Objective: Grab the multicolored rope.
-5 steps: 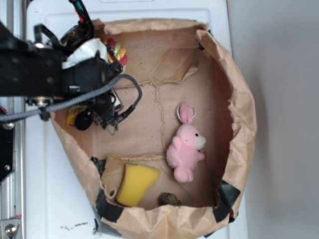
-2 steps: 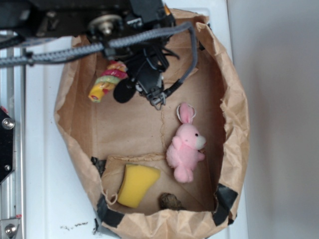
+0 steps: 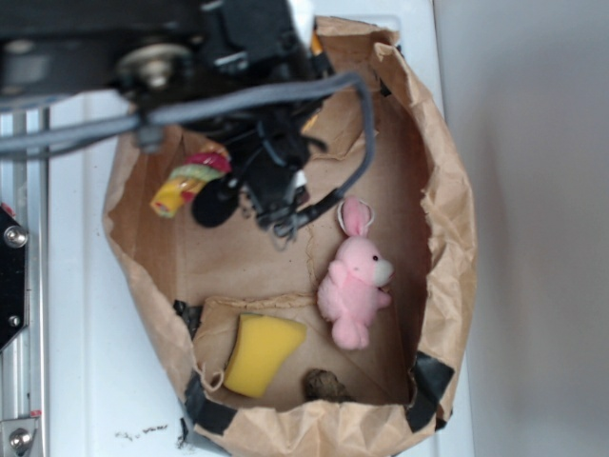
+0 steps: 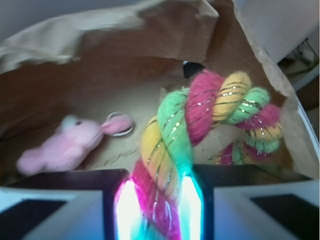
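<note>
The multicolored rope [image 4: 200,117], twisted from red, yellow and green strands, is pinched between my two pads and curls away to the right in the wrist view. In the exterior view one end of the rope [image 3: 183,184] sticks out to the left of the black arm, lifted above the bag floor. My gripper [image 4: 157,205] is shut on the rope. In the exterior view the gripper [image 3: 224,195] is mostly hidden under the arm and its grey cable.
A brown paper bag [image 3: 447,200] with tall crumpled walls surrounds everything. A pink bunny [image 3: 354,282] lies at the middle right, a yellow sponge wedge [image 3: 259,352] at the front, and a small brown object [image 3: 324,384] beside it. The grey braided cable [image 3: 362,114] loops over the bag.
The arm has swung from the left side to the top of the bag, carrying the rope. Since 0.4 s ago the rope end has shifted a little left and down.
</note>
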### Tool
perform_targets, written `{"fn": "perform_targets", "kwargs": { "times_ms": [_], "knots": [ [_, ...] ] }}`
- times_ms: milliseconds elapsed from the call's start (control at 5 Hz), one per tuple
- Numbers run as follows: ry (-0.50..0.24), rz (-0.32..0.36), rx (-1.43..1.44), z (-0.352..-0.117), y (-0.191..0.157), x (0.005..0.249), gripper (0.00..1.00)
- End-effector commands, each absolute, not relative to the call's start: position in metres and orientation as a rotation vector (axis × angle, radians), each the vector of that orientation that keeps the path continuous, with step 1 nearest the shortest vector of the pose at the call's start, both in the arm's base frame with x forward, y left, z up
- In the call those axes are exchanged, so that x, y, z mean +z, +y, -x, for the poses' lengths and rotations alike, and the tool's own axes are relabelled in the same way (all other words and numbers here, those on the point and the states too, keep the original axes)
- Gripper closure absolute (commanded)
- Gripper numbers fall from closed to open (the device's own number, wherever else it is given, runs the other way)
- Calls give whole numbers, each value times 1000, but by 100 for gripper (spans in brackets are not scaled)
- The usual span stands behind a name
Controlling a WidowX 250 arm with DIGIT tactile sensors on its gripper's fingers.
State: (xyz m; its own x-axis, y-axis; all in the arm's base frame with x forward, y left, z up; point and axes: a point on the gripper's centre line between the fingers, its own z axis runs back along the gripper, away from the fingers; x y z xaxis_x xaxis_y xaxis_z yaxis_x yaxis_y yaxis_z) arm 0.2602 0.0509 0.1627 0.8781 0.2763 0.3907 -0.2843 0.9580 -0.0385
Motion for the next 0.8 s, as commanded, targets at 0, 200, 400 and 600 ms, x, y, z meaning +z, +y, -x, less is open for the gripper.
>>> {"fn": "perform_targets", "kwargs": {
  "times_ms": [0,200,400,600],
  "knots": [
    [-448,3,204,-262,50,198,100],
    [-437,0,159,-271,39,205,100],
    [-458,-2,146,-273,32,208,100],
    [-452,20,134,-272,30,207,100]
  ]
}}
